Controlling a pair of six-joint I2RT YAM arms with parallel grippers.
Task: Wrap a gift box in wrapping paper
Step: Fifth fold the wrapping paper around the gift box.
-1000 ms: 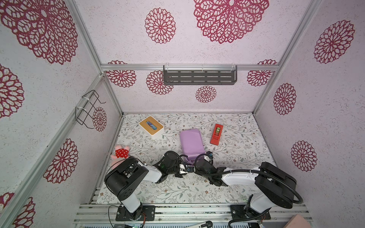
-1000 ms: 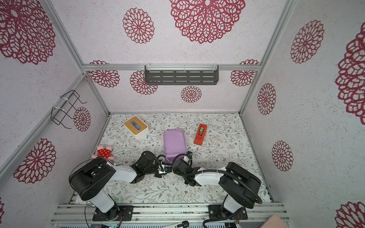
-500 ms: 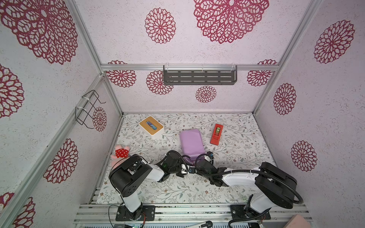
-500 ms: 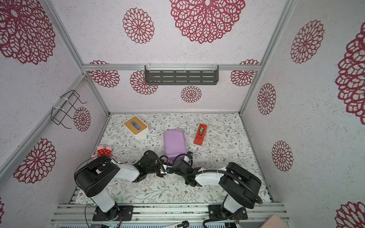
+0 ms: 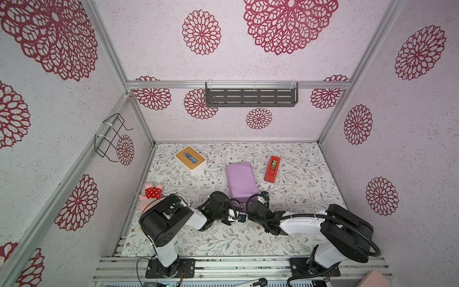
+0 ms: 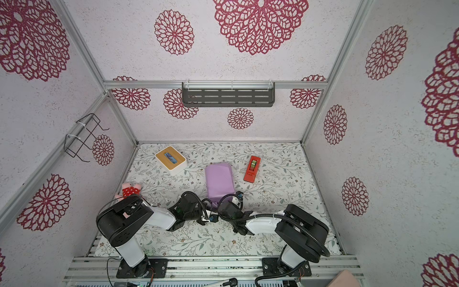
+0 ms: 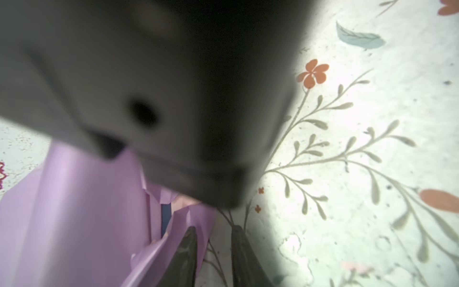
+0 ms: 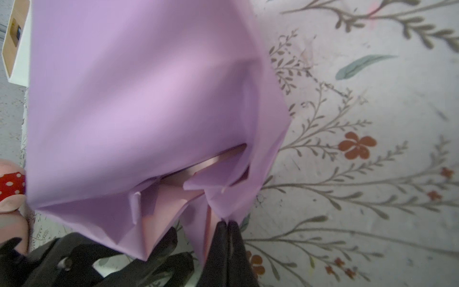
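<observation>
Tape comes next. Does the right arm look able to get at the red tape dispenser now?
Probably not yet: the right gripper is shut on the wrapping paper. Nothing seems to stand between it and the tape dispenser, so after letting go, likely yes.

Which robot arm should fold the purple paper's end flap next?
Probably right: the right pincer pinches a flap of the wrapping paper. The left pincer is open beside it, holding nothing.
</observation>
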